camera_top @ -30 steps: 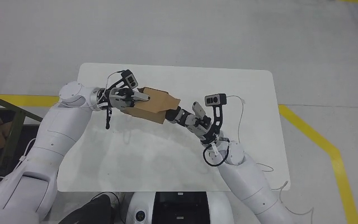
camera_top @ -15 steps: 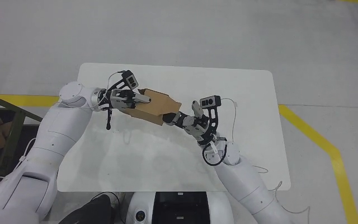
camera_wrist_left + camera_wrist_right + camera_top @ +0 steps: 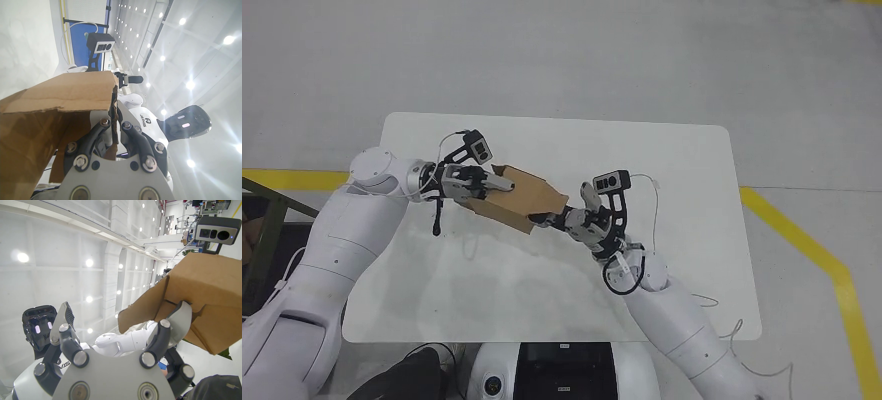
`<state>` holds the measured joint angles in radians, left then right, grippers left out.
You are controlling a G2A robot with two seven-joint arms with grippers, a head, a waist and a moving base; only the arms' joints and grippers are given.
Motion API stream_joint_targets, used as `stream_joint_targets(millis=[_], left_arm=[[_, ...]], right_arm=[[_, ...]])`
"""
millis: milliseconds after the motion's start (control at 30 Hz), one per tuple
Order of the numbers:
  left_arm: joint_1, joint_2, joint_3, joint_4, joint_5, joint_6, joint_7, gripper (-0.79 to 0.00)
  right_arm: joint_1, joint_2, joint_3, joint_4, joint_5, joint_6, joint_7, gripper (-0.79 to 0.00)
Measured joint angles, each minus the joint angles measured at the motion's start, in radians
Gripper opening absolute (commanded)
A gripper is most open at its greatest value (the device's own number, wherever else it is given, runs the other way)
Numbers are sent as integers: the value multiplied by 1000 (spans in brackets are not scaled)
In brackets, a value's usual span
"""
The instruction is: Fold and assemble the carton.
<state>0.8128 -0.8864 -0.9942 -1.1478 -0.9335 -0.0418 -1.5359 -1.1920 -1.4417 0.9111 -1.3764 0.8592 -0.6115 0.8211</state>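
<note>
The left gripper [image 3: 115, 115] has jaws clamped on the plain brown carton [image 3: 56, 92].

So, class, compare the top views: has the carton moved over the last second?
Yes. The carton has shifted slightly toward the near edge of the table, the robot's side.

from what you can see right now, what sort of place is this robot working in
Probably a factory-style hall or robotics test floor: a white table stands on bare grey floor with a yellow floor line, under a high white ceiling with rows of round lights. The carton suggests packing work.
</note>
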Motion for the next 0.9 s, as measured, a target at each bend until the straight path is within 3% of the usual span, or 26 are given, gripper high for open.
stream_joint_targets(millis=[467,900], left_arm=[[-8,13,21,3,-15,-4,0,-785],[-23,15,44,26,-31,-6,0,-785]], right_arm=[[2,-2,24,-10,-36,17,15,0],[-17,37,143,-90,-236,-12,143,0]])
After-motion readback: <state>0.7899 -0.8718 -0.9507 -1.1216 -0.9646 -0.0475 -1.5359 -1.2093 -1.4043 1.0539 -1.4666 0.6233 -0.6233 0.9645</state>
